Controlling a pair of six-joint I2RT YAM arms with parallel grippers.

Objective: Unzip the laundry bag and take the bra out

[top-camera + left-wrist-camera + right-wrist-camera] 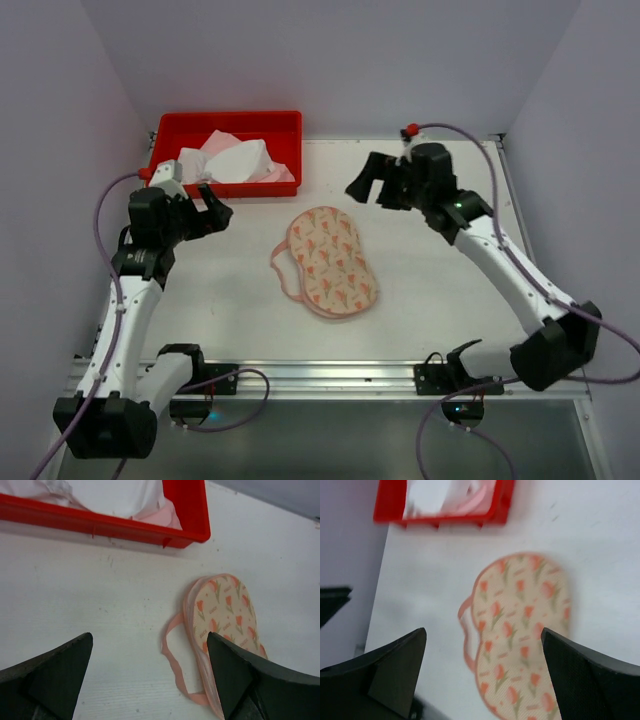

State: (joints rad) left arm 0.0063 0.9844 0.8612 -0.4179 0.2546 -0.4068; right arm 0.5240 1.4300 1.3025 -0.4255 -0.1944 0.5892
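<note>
1. The bra lies flat on the table, print side up, near the middle and between the two arms. Its pink strap makes a loop at its left side. Nothing touches it.
2. The bag is not around the bra. It sits crumpled in the red tray at the far left, well apart from the bra. We cannot tell whether it is zipped or not.
3. The left claw hangs just in front of the tray, fingers spread wide, holding nothing.
4. The right claw hangs beyond the bra on the far right side, also wide open and empty. Its own camera view is a little blurred.
5. We judge that the task is at its end: the bra is out of the bag and both claws are free.
6. The next move, as we see it, calls only for drawing the arms back without brushing the bra or its strap. No further grasp seems needed.
</note>
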